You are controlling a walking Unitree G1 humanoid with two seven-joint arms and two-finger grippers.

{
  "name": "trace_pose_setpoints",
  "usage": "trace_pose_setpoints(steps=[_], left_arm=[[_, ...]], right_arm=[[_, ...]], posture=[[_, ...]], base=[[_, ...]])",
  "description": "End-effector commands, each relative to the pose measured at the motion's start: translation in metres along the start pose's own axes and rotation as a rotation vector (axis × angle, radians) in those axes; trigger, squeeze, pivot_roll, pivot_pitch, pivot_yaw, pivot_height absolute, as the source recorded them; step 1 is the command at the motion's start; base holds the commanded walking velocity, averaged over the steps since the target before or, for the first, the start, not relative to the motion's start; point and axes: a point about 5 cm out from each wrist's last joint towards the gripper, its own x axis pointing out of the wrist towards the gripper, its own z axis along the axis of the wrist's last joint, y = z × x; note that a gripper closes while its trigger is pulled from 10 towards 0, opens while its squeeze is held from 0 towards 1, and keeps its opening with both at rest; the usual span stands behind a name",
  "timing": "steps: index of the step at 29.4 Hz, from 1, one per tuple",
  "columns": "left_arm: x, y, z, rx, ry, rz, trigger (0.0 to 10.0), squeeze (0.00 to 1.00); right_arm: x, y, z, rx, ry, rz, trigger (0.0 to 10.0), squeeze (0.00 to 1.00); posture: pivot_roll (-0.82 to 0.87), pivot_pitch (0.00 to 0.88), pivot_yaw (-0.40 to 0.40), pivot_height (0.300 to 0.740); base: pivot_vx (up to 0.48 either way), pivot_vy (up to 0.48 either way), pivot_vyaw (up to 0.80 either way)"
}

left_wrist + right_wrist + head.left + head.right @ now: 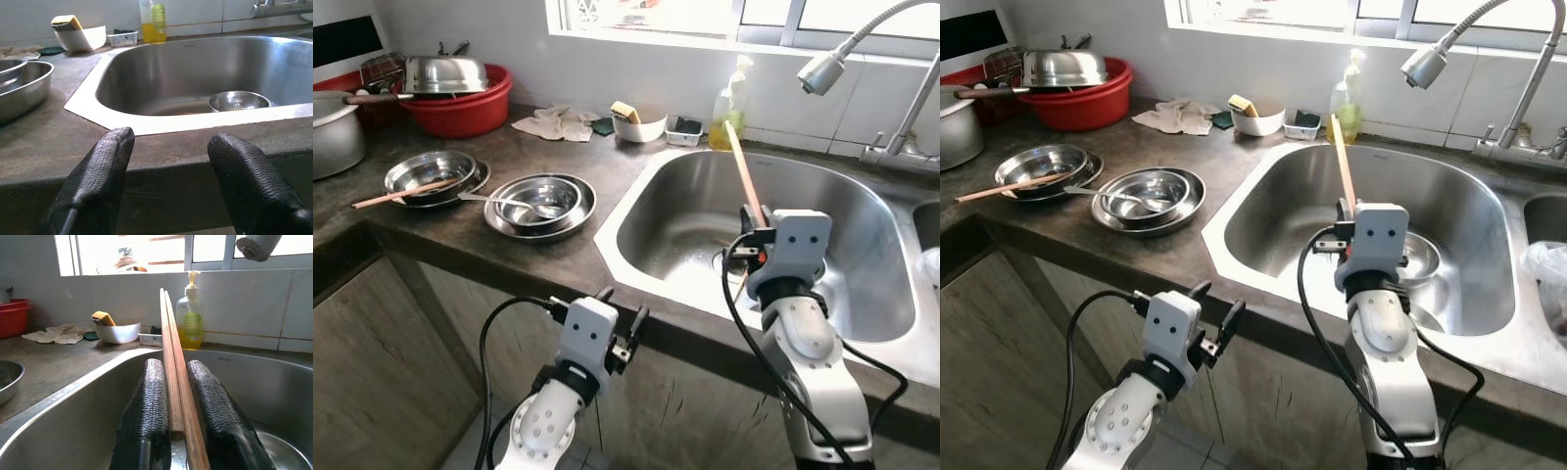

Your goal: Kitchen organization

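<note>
Your right claw hangs over the sink, pinched tight on a pair of chopsticks. The sticks lie side by side between its two fingers and run out well past the tips, slanting up toward the soap bottle at the back wall. Their near ends stick out below the claw. Below and just beyond this claw, a small steel bowl rests on the sink floor, apart from the sticks.

Your left claw is lower, in front of the counter edge, fingers spread wide with nothing between them. Straight ahead of it lies the sink rim; off to its left side, on the counter, sit nested steel bowls with a spoon in them. Farther left, another bowl carries a single wooden stick across it. Behind the bowls you have a rag and a white dish holding a sponge.
</note>
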Motion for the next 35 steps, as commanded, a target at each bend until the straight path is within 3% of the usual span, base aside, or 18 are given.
trace_pose_setpoints(steps=[1, 9, 24, 30, 31, 35], left_arm=[[0.000, -0.001, 0.000, -0.002, -0.004, -0.009, 10.0, 0.00], [0.001, -0.003, -0.001, 0.024, 0.000, -0.030, 10.0, 0.00], [0.001, 0.000, -0.001, 0.011, 0.010, -0.007, 10.0, 0.00], [0.001, -0.002, 0.000, 0.005, 0.010, -0.012, 10.0, 0.00], [0.001, -0.004, 0.001, -0.005, 0.007, -0.025, 10.0, 0.00], [-0.001, -0.009, 0.004, -0.018, 0.002, -0.044, 10.0, 0.00]], right_arm=[[-0.001, -0.001, 0.004, -0.003, -0.005, -0.001, 10.0, 0.00], [0.000, 0.005, 0.002, -0.006, 0.016, 0.028, 10.0, 0.00], [0.008, 0.006, -0.007, -0.028, 0.110, 0.043, 10.0, 0.00], [0.024, -0.008, -0.020, -0.091, 0.242, 0.013, 10.0, 0.00], [0.033, -0.012, -0.025, -0.105, 0.302, 0.011, 10.0, 0.00], [0.051, -0.018, -0.030, -0.130, 0.381, 0.027, 10.0, 0.00]], posture=[[-0.03, 0.013, 0.005, 0.740], [-0.03, 0.024, 0.009, 0.740], [-0.03, 0.041, 0.006, 0.740], [-0.03, 0.049, 0.004, 0.740], [-0.03, 0.059, 0.001, 0.740], [-0.02, 0.077, -0.005, 0.740]], base=[[0.000, 0.000, -0.76], [0.211, -0.288, -0.75], [0.000, 0.000, 0.00], [0.000, 0.000, 0.00], [0.000, 0.000, 0.00], [0.000, 0.000, 0.00]])
